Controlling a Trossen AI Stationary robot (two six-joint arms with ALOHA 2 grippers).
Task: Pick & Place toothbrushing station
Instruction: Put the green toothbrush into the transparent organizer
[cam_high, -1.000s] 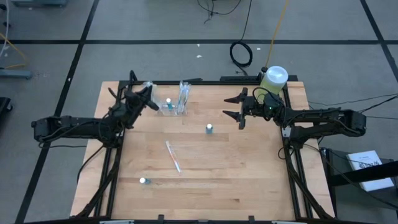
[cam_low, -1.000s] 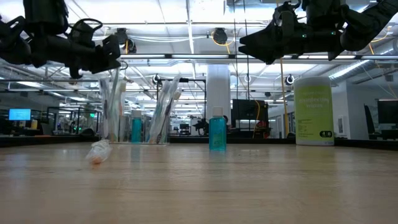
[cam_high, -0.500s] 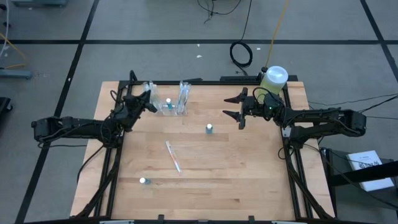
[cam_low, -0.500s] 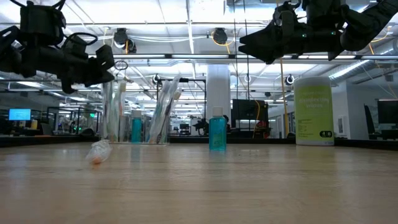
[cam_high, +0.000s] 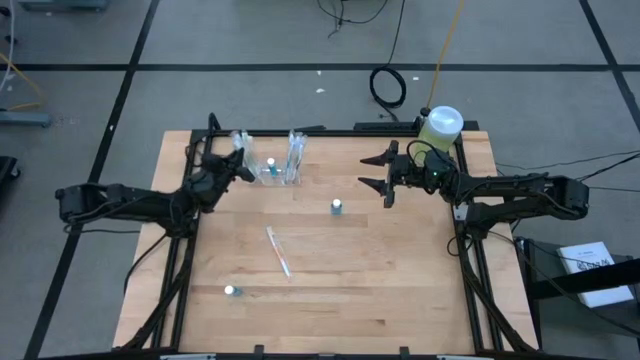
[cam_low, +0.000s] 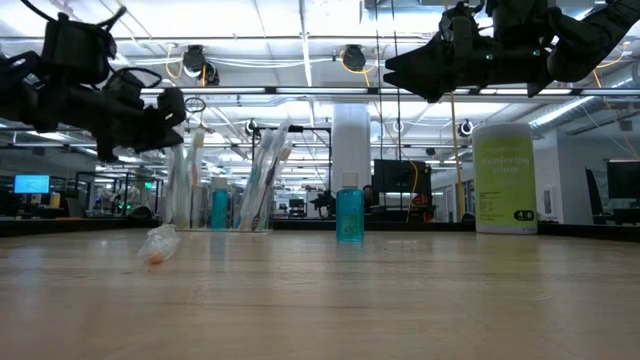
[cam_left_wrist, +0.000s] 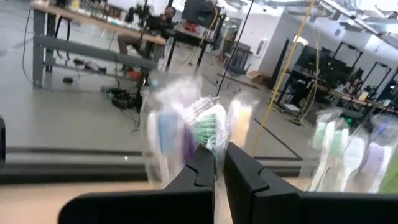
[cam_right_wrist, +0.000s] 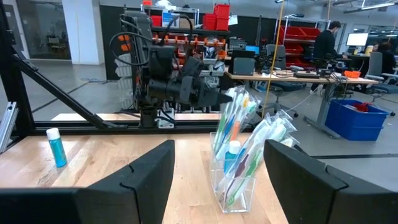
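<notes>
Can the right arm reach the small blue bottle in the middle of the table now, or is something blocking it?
Probably yes. The right gripper hangs open above the table, and the small blue bottle stands alone on bare wood close to it. Nothing lies between them; the toothbrushing station and the left gripper are farther off.

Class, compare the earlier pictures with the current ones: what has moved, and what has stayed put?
The left gripper, shut on a wrapped toothbrush, has backed slightly away from the toothbrushing station and dropped a little. The right gripper stayed open and hovering. The station, both small blue bottles and the loose toothbrush on the table did not move.
</notes>
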